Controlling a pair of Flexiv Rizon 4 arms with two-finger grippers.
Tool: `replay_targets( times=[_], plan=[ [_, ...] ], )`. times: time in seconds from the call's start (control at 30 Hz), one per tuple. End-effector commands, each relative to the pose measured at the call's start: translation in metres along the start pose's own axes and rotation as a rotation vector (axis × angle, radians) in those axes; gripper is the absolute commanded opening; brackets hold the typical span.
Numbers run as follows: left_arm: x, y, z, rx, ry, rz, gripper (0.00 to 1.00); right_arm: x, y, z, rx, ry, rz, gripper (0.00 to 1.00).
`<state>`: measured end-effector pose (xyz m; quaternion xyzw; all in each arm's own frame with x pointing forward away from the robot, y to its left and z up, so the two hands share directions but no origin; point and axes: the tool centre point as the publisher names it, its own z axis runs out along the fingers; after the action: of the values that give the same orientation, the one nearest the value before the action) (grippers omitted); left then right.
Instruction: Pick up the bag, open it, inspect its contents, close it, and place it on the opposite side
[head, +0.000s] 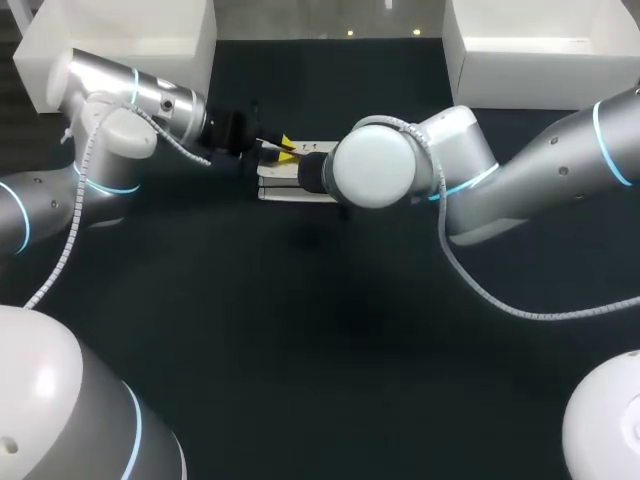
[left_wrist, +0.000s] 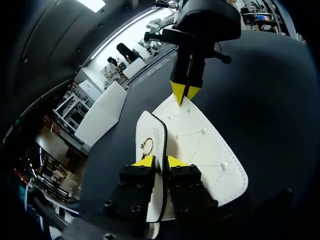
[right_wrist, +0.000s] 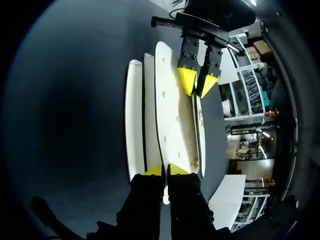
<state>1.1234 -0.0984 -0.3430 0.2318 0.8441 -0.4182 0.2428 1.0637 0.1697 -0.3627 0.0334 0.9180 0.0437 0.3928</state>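
A flat white bag (head: 282, 190) lies on the dark table behind the middle, between my two arms. It has a stitched flap (left_wrist: 205, 145) with studs and a gold ring clasp (left_wrist: 146, 146). My left gripper (left_wrist: 161, 161) stands at one end, its yellow tips a little apart with the flap's dark edge between them, so it is shut on that edge. At the opposite end my right gripper (right_wrist: 165, 170) is shut on the thin edge of the flap (right_wrist: 172, 115). From above, the left gripper's yellow tips (head: 284, 148) show over the bag, while the right gripper is hidden behind its own wrist.
Two white bins stand at the table's far side, one back left (head: 150, 40) and one back right (head: 540, 50). My right arm's wrist (head: 375, 165) hangs over the bag's right part. Dark tabletop (head: 320, 330) stretches in front.
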Motion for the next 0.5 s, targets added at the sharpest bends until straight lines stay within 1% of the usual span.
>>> replay_targets(
  times=[0.03, 0.07, 0.1, 0.2, 0.33, 0.43, 0.5],
  plan=[
    [-0.003, 0.000, 0.003, -0.009, 0.008, 0.001, 0.13, 0.001, 0.001, 0.001, 0.001, -0.004, 0.001, 0.00],
    [-0.004, 0.000, 0.003, -0.011, 0.008, 0.002, 0.02, 0.001, 0.001, 0.001, 0.001, -0.004, 0.001, 0.00],
    [-0.004, 0.000, 0.003, -0.012, 0.009, 0.004, 0.00, 0.001, 0.001, 0.001, 0.001, -0.004, 0.001, 0.00],
    [0.000, -0.003, 0.002, -0.015, 0.026, 0.014, 0.00, 0.001, 0.001, 0.001, 0.001, -0.004, 0.001, 0.00],
    [0.009, -0.002, 0.002, -0.020, 0.055, 0.013, 0.00, 0.001, 0.001, 0.001, 0.001, -0.004, 0.001, 0.00],
    [0.015, 0.004, 0.002, -0.023, 0.062, -0.007, 0.00, 0.001, 0.001, 0.001, 0.001, -0.004, 0.001, 0.00],
    [0.016, 0.010, 0.003, -0.027, 0.052, -0.024, 0.00, 0.001, 0.001, 0.001, 0.001, -0.004, 0.001, 0.00]
  ],
)
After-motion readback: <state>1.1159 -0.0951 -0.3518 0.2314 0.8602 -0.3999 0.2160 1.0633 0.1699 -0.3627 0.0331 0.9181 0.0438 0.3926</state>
